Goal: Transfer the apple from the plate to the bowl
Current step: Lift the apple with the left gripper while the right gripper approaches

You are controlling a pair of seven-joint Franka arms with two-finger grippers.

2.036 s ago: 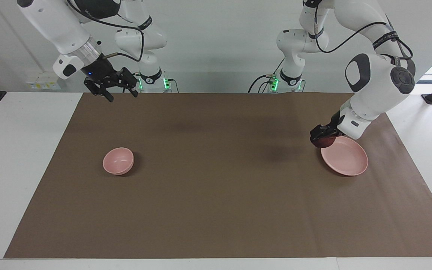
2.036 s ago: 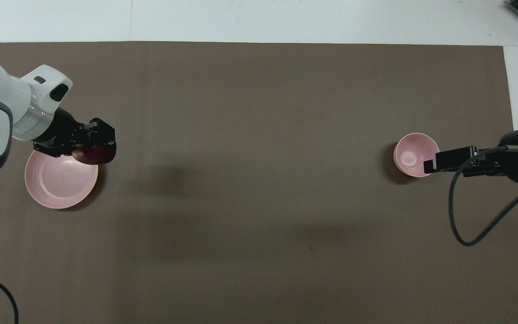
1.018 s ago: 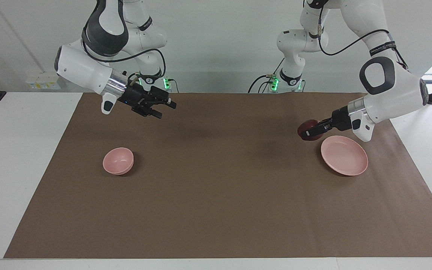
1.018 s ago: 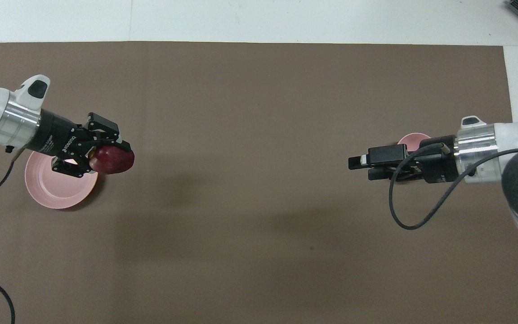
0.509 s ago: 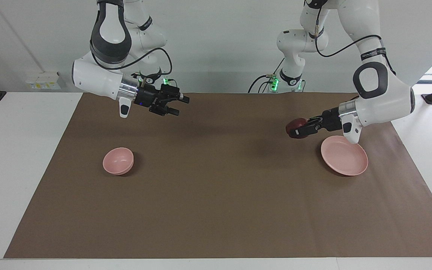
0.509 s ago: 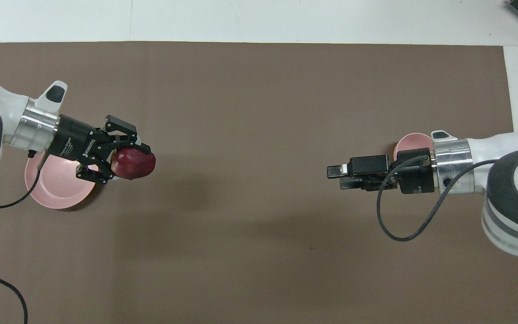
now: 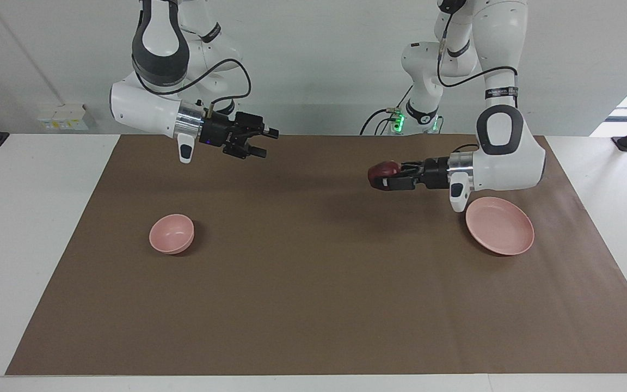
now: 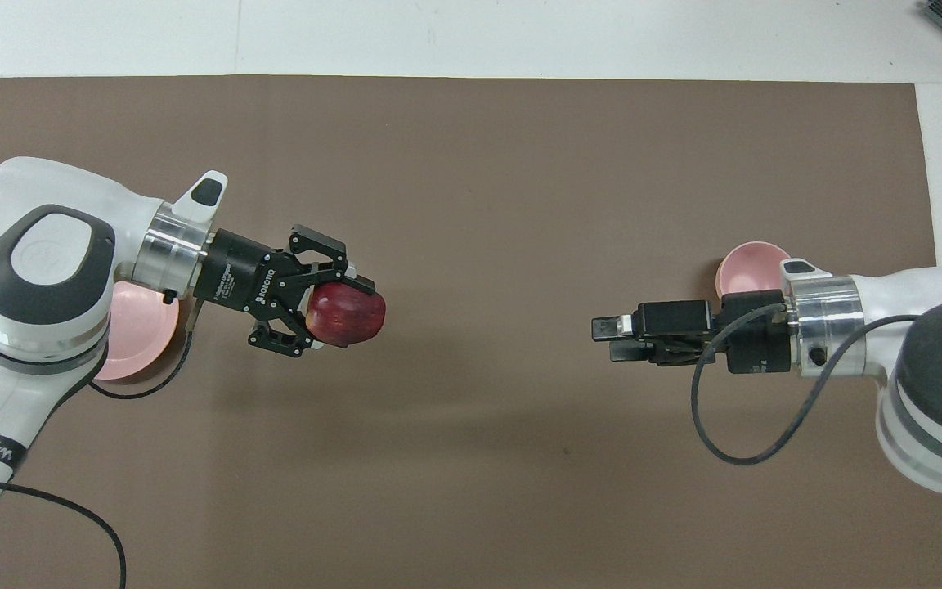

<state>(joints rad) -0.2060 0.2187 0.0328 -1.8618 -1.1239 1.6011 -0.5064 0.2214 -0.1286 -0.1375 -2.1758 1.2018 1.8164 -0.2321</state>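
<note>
Two robot arms raised over a brown mat (image 7: pixel 313 305) on a white table (image 7: pixel 25 228). Left gripper (image 7: pixel 387 177) clamped on a dark red apple (image 7: pixel 381 170), held in the air over bare mat, lying level and pointing toward the right arm's end. Pale pink plate (image 7: pixel 500 225) bare on the mat at the left arm's end, partly covered by that arm from overhead. Right gripper (image 7: pixel 262 142) spread apart with nothing in it, up over the mat, pointing toward the left arm's end. Small pink bowl (image 7: pixel 171 233) standing on the mat toward the right arm's end, well apart from the apple.
</note>
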